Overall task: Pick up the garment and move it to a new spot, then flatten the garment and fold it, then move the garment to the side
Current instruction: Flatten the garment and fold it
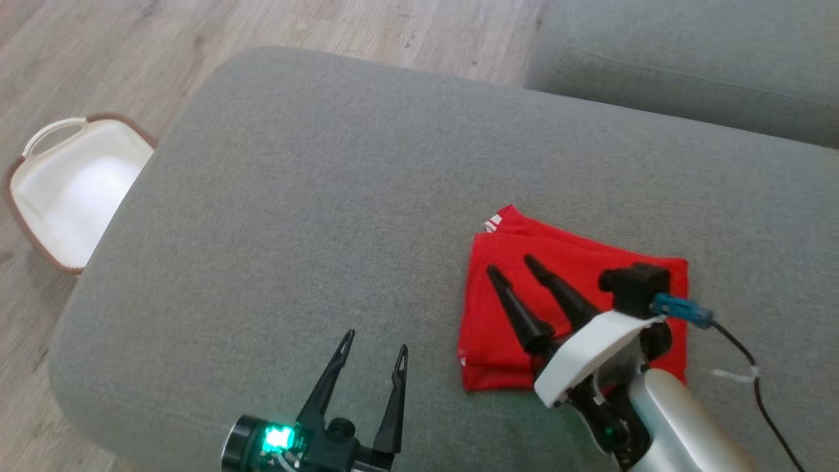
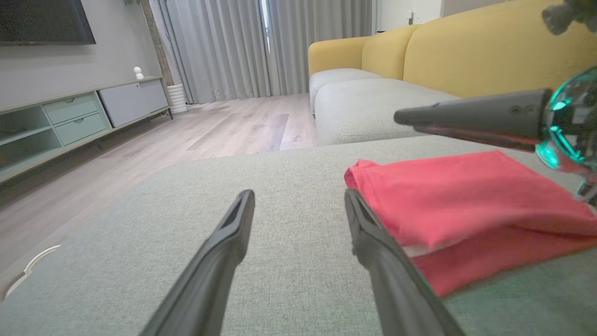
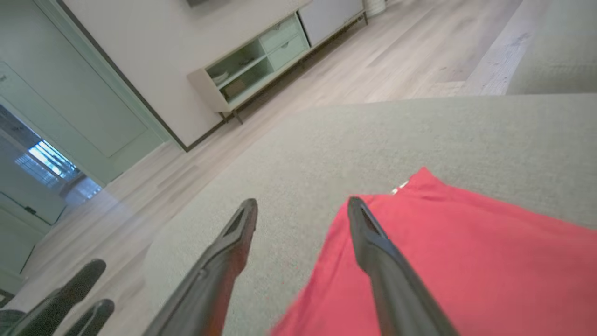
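Note:
The garment is a red cloth folded into a rough square, lying on the grey cushion toward its right side. It also lies at the right of the left wrist view as the garment, and fills the lower right as the garment in the right wrist view. My right gripper hovers over the garment's left part, jaws open, nothing between its fingers. My left gripper stands open near the cushion's front edge, left of the garment and apart from it.
A white basket with a brown rim sits on the wooden floor left of the cushion. Another grey cushion lies at the back right. A black cable trails from the right arm. A yellow sofa and a low cabinet stand farther off.

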Motion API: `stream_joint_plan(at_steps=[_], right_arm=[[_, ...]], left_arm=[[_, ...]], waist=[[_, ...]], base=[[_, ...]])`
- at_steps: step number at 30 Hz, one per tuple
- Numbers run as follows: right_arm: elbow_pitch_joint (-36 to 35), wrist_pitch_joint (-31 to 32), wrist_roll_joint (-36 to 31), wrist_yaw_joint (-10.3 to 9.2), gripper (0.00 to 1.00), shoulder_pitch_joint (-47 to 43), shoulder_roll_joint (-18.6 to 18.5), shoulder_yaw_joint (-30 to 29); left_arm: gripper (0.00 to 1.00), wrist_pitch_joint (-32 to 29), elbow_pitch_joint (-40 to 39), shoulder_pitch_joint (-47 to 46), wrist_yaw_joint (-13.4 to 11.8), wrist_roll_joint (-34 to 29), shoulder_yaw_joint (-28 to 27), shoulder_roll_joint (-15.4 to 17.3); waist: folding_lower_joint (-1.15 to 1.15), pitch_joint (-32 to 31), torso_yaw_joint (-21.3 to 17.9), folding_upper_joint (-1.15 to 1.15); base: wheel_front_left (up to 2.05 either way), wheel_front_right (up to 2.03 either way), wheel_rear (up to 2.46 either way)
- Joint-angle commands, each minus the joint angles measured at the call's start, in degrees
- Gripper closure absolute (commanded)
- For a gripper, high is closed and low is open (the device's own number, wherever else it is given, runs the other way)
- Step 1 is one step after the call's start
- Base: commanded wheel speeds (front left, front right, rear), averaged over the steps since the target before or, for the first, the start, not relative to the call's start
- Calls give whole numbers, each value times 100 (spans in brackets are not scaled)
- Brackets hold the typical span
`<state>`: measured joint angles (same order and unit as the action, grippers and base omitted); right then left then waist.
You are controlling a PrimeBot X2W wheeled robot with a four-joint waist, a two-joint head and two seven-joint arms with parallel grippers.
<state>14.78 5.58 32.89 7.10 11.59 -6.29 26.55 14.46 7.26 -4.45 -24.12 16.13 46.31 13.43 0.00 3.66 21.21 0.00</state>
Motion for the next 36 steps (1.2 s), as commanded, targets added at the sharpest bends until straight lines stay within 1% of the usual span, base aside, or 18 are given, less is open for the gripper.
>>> stream_joint_plan(at_steps=[1,5,9,11,15,19,23,26,36], right_arm=[[-231,-179,38,39,0,204,32,15],[-409,-629,-47,39,0,-50,-241,-292],[-530,-1258,-351,39,0,-436,-462,-835],[-513,-1568,-620,39,0,-639,-585,-1116],[-444,-1921,-919,39,0,-1093,-640,-1577],[-400,-2043,-1194,39,0,-1596,-651,-1795],[-587,-2054,-1499,39,0,-2005,-578,-1985],[-655,-2055,-1670,39,0,-2252,-537,-1980],[-699,-2057,-1772,39,0,-2403,-443,-2019]], left_arm=[[0,53,-147,-136,19,14,-232,-22],[0,53,-210,21,12,161,-421,18],[0,53,-348,212,-3,318,-672,90],[0,53,-398,278,-2,356,-774,129],[0,53,-470,390,9,435,-959,151],[0,53,-508,572,20,525,-1134,123],[0,53,-447,803,67,579,-1252,98],[0,53,-392,941,88,579,-1306,71],[0,53,-245,1061,198,507,-1450,7]], waist=[[0,-84,-73,0],[0,-343,-276,0],[0,-560,-555,0],[0,-641,-695,0],[0,-787,-959,0],[0,-931,-1176,0],[0,-1065,-1358,0],[0,-1142,-1463,0],[0,-1309,-1621,0]], base=[[0,0,0],[0,0,0],[0,0,0],[0,0,0],[0,0,0],[0,0,0],[0,0,0],[0,0,0],[0,0,0]])
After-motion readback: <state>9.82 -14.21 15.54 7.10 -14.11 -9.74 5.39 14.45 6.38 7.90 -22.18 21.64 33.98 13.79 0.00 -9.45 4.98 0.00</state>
